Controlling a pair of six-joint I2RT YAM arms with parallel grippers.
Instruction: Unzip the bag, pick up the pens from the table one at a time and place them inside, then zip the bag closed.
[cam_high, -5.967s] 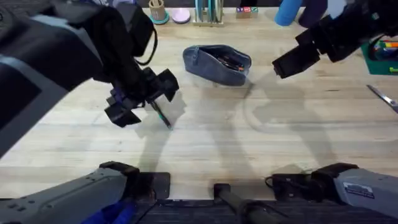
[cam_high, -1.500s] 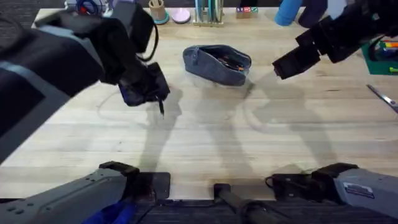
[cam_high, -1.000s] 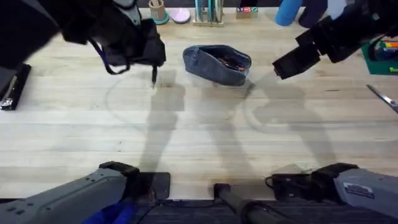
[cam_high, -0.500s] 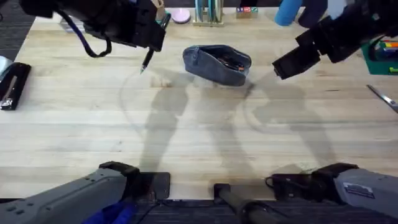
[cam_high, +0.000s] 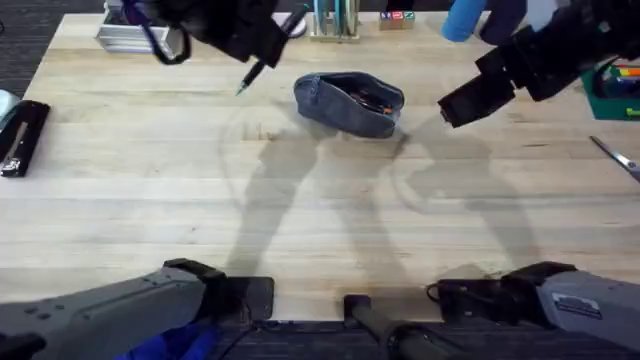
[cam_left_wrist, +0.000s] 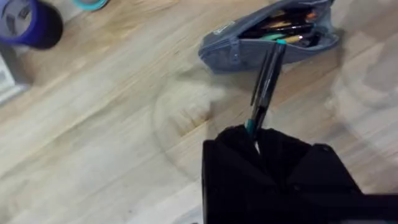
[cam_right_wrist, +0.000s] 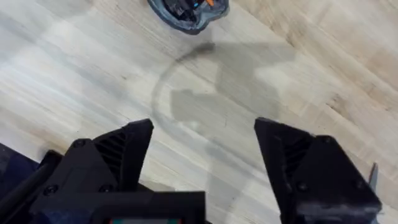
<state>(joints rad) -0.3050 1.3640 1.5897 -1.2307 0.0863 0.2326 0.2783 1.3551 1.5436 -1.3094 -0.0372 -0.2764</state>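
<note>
Middle of the pen (cam_left_wrist: 264, 84) buried between the dark fingers of the left gripper (cam_high: 262, 38). Far end of the bag (cam_right_wrist: 188, 10) cut off by the right wrist view's edge (contents there too small to tell). Scissors (cam_high: 617, 158) clipped at the overhead's edge.

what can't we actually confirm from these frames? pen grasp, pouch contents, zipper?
- Left pincer contact on the pen: left wrist view, black housing covers the fingertips.
- Pen count inside the pouch: overhead too small; left wrist view shows overlapping barrels, partly behind the held pen.
- Zipper pull: not discernible in the overhead or either wrist view.
- Scissors: cut off by the overhead's right edge.
</note>
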